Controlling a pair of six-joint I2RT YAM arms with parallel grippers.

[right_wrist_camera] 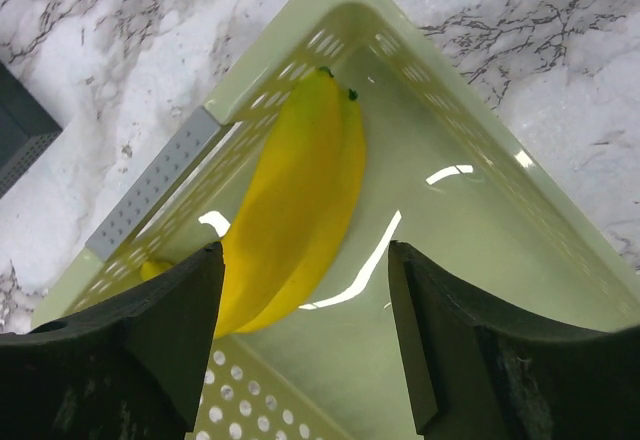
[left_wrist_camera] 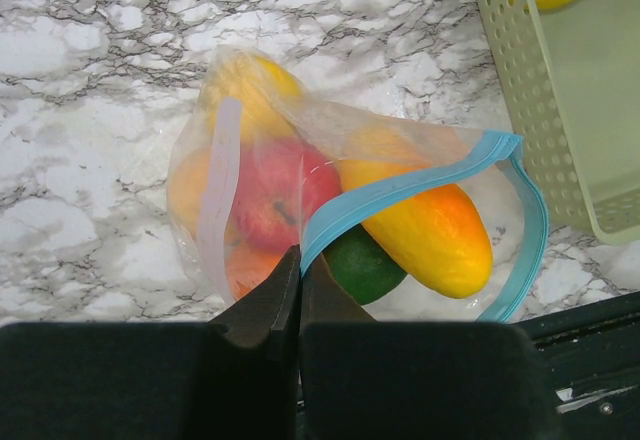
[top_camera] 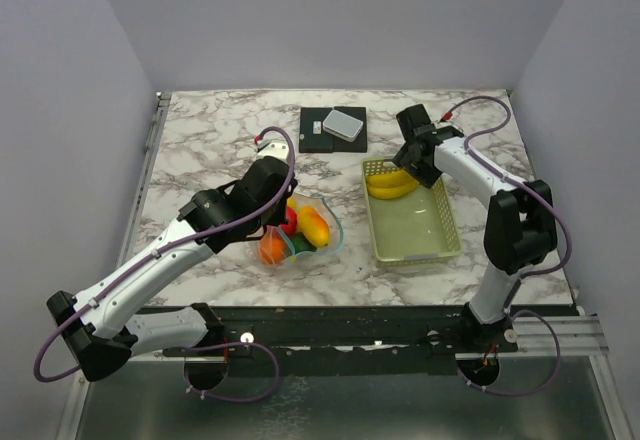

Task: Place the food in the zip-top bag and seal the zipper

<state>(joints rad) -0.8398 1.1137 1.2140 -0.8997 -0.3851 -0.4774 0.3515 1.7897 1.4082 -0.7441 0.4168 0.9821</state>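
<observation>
Left jaws pinch the zipper (left_wrist_camera: 400,195) of the bag (left_wrist_camera: 250,130), apparently keeping its mouth open; the bag, holding fruit (left_wrist_camera: 430,240), lies mid-counter (top_camera: 220,140). Right jaws, spread, hover over the banana (right_wrist_camera: 290,210) in the basket (right_wrist_camera: 470,230) at right, poised to grasp.

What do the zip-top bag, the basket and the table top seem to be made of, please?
The zip-top bag looks like thin clear plastic film: it crinkles, and the fruit shows through. The basket seems moulded plastic, pale yellow-green and glossy, with holes and light reflections. The table top looks like marble, though it may be printed laminate.
</observation>
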